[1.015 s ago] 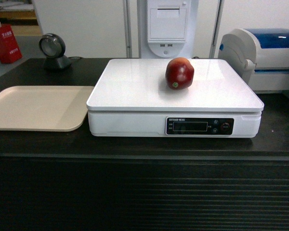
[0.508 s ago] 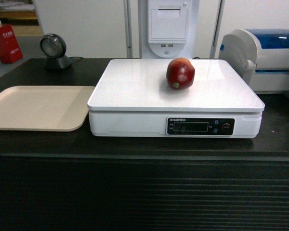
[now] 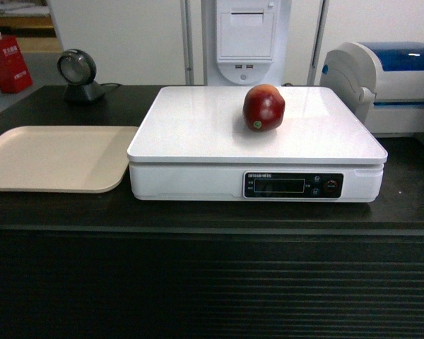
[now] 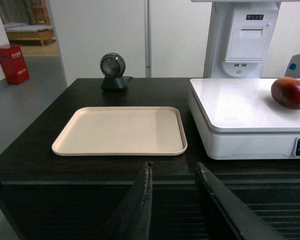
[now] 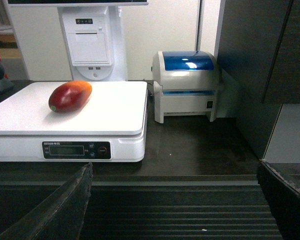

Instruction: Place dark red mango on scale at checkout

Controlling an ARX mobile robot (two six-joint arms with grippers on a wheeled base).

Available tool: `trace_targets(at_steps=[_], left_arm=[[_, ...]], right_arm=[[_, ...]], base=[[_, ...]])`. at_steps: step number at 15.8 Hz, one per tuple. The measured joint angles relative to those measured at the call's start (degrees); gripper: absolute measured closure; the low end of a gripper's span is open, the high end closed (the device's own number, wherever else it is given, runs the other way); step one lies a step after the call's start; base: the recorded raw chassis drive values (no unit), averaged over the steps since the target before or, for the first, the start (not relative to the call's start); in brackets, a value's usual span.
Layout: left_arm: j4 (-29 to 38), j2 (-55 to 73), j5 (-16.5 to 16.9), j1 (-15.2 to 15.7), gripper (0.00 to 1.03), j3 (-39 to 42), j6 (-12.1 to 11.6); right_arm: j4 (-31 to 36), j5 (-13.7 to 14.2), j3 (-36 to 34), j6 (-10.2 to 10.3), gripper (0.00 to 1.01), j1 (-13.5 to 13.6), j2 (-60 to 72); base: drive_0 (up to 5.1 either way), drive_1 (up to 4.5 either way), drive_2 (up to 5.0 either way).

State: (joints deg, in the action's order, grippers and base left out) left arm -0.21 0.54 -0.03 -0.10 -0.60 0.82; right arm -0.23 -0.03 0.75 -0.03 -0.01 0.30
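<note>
1. Head view: dark red mango (image 3: pixel 263 107) lying on the white scale (image 3: pixel 198 134), toward its back right; beige tray (image 3: pixel 53 157) just left of it on the black checkout surface (image 3: pixel 212 215)
2. Left wrist view: left fingers (image 4: pixel 140 205) narrowly parted, holding nothing, low before the surface edge
3. Right wrist view: right fingers (image 5: pixel 65 205) spread wide, empty; mango well apart, on the scale; printer (image 5: pixel 186 85) to the right

Shop checkout (image 3: pixel 198 282): scale (image 3: pixel 198 127), scanner (image 3: pixel 79 74), label printer (image 3: pixel 389 85), receipt terminal (image 3: pixel 246 39).
</note>
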Motion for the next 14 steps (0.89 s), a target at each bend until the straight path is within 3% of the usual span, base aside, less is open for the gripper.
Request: trace_targets(at_steps=[6,14], left_arm=[[0.0,0.0,0.0,0.0,0.04,0.0,0.0],[0.0,0.0,0.0,0.0,0.05,0.0,0.0]], right_arm=[[0.0,0.0,0.0,0.0,0.03,0.0,0.0],[0.0,0.0,0.0,0.0,0.03,0.0,0.0]], base=[[0.0,0.00,0.0],[0.0,0.00,0.0]])
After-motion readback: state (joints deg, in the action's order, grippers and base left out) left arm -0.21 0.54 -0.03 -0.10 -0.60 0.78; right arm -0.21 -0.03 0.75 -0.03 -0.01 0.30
